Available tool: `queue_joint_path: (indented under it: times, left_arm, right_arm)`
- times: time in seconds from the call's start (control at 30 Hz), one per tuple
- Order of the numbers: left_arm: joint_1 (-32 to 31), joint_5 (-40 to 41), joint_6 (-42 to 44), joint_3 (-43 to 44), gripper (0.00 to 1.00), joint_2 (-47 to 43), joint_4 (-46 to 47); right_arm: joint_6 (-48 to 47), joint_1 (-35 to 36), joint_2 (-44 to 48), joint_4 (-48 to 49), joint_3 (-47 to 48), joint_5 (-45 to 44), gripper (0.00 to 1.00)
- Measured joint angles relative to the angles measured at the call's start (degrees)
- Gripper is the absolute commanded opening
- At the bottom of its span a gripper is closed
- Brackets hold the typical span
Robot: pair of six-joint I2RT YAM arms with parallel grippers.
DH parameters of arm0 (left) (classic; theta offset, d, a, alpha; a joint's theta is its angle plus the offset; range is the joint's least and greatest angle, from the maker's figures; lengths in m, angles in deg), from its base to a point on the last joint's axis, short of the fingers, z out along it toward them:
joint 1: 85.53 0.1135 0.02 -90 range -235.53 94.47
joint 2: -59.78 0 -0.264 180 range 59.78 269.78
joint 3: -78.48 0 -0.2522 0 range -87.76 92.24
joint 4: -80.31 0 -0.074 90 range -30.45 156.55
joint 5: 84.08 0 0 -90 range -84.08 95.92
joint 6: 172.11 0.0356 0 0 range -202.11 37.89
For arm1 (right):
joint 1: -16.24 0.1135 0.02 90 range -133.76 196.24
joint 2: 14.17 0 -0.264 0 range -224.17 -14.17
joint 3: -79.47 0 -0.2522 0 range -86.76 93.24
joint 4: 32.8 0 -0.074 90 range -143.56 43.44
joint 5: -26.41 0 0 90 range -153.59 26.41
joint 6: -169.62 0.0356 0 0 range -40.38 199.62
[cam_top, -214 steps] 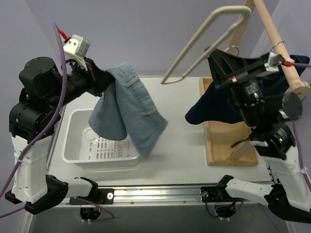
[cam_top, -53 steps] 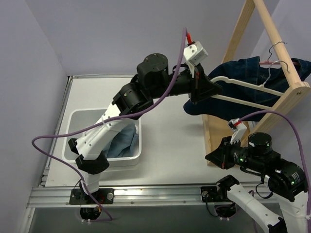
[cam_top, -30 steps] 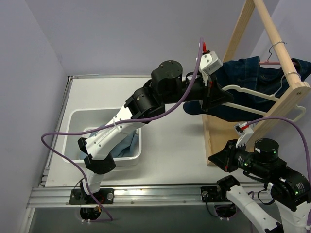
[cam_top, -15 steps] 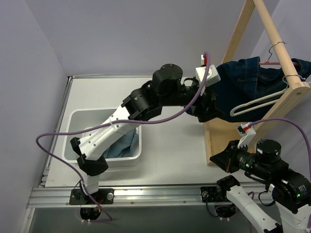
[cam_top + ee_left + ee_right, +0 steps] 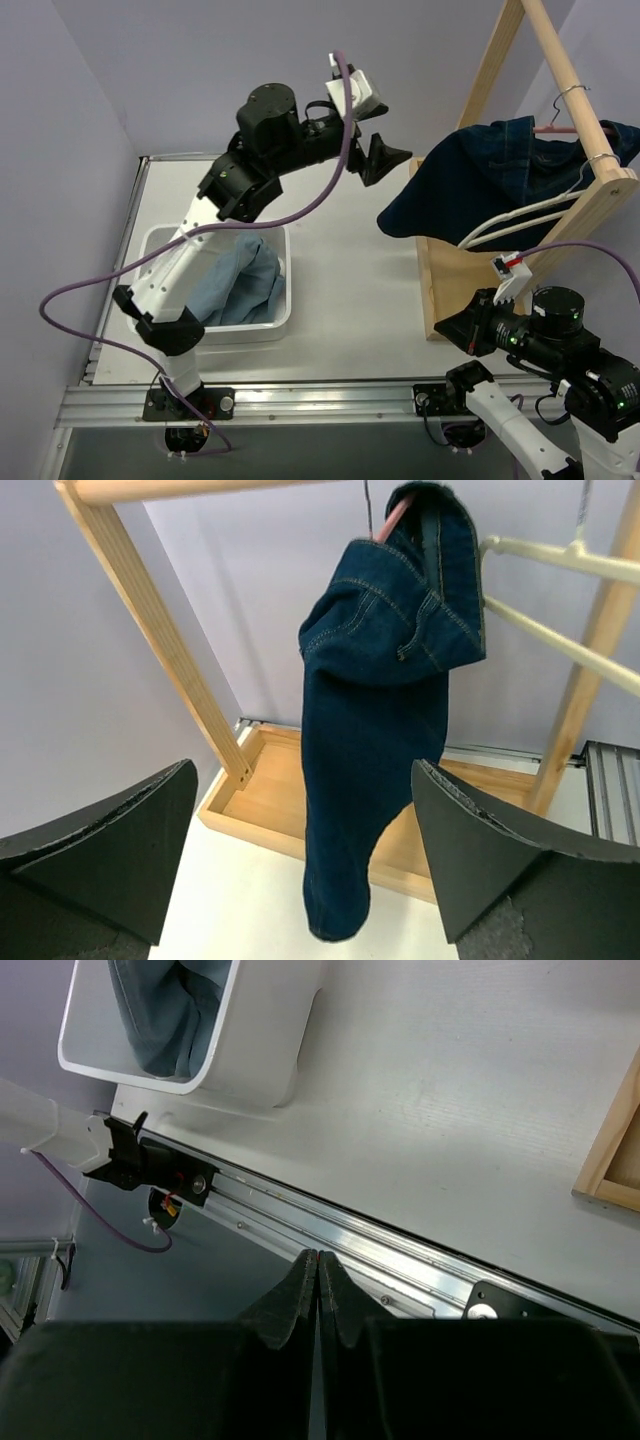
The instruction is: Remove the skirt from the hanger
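Note:
A dark blue denim skirt (image 5: 470, 190) hangs from a pink hanger (image 5: 556, 128) on the wooden rack's rod (image 5: 562, 65). In the left wrist view the skirt (image 5: 380, 730) hangs straight ahead under the pink hanger (image 5: 386, 520). My left gripper (image 5: 392, 160) is held high, left of the skirt and apart from it. It (image 5: 303, 772) is open and holds nothing. The right gripper (image 5: 447, 326) is low by the rack's near corner. It (image 5: 317, 1257) is shut on nothing, over the table's front rail.
A bare white hanger (image 5: 520, 215) dangles from the rod in front of the skirt. The rack's wooden base tray (image 5: 450, 285) stands on the table's right side. At the left, a white bin (image 5: 285, 300) holds a light blue denim garment (image 5: 235, 290).
My left gripper opened and let go of the white hanger, which now hangs on the rod. The left arm pulled back to the left, away from the rack. The right arm moved down.

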Motion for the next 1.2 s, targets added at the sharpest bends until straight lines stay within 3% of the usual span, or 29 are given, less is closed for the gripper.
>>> queue_joint_path:
  times: [0.37, 0.8, 1.2]
  left_arm:
    - [3.89, -7.58, -6.88, 7.23, 0.97, 19.63, 9.55]
    - [4.81, -17.44, -25.75, 13.68, 0.98, 27.65, 32.39]
    - [1.09, -17.62, -27.52, 14.40, 1.00, 31.12, 33.44]
  right_arm:
    - [0.61, -0.02, -3.74, -0.04, 1.36, -0.15, 0.00]
    - [1.38, -0.02, -7.02, 0.87, 3.56, -1.11, 0.00]
    - [3.32, -0.04, -5.73, 0.81, 4.37, -2.25, 0.00]
